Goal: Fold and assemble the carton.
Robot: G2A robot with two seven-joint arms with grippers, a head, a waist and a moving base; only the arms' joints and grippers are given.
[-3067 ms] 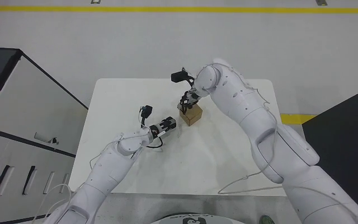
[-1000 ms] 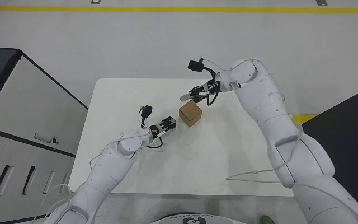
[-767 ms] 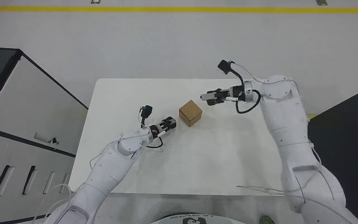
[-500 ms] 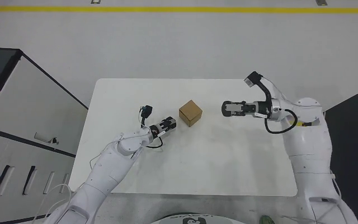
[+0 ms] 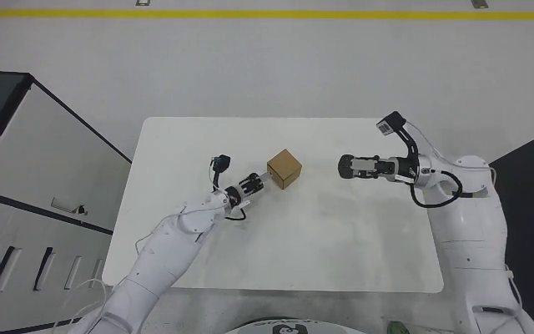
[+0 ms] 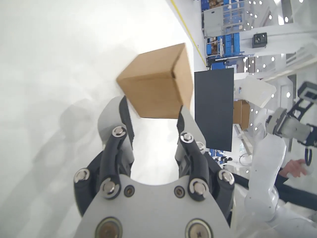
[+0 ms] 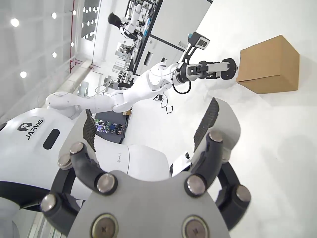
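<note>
Box [image 5: 284, 169] stands mid-table [image 5: 350, 242], looks folded shut | left claw [image 5: 259, 179] half open, holding nothing, tips just beside the box's near corner | right claw [image 5: 343, 165] open, empty, well apart | I'd square the left claw to 1 flat face before pushing, or the box may spin.

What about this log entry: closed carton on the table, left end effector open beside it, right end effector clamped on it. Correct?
Not quite. The right end effector is open and well clear of the carton, as the top view shows. The rest stands: closed carton on the table, left end effector open beside it.
</note>
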